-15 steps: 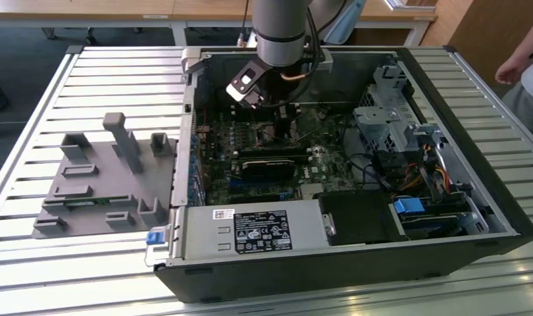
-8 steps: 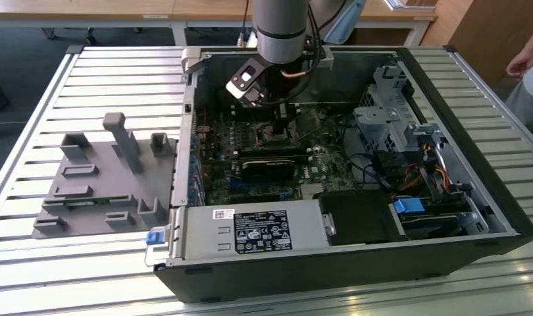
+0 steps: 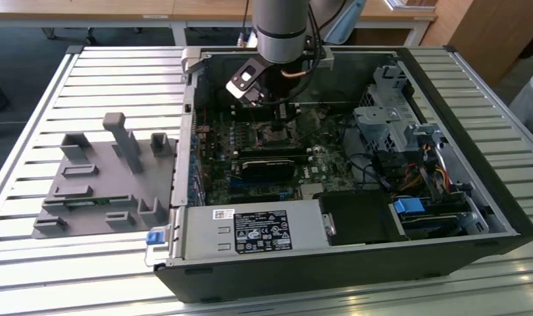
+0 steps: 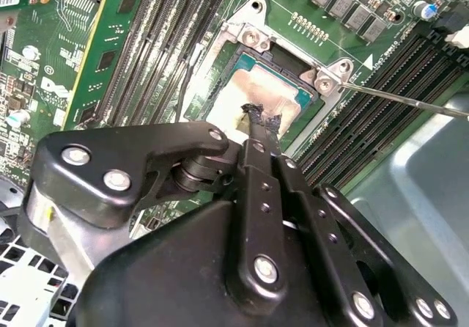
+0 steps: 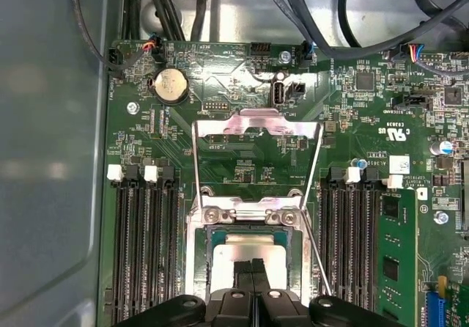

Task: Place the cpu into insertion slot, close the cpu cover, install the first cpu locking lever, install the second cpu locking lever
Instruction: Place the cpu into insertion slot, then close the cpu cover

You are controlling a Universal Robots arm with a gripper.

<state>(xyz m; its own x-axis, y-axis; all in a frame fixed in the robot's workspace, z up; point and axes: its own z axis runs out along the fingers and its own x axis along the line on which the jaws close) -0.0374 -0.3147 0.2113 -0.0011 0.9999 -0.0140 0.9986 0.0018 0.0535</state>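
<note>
The gripper (image 4: 260,118), fingers clenched together, touches the cpu (image 5: 253,248) seated in the insertion slot (image 3: 276,135), which in the exterior view lies at twelve o'clock of the black block (image 3: 268,163); the cpu cover (image 5: 253,121) is open and a locking lever (image 4: 410,101) unlatched, so closing and both levers seem left.

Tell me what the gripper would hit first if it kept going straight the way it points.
Most likely the flat square silvery-grey cpu, right ahead of the gripper's shut jaws; whether they touch it now is unclear.

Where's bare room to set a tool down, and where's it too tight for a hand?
Free: slatted table beyond the grey fixture tray and on its near side, exterior view's left. Crowded: inside the case, gripper low over the cpu, memory slots both sides.
</note>
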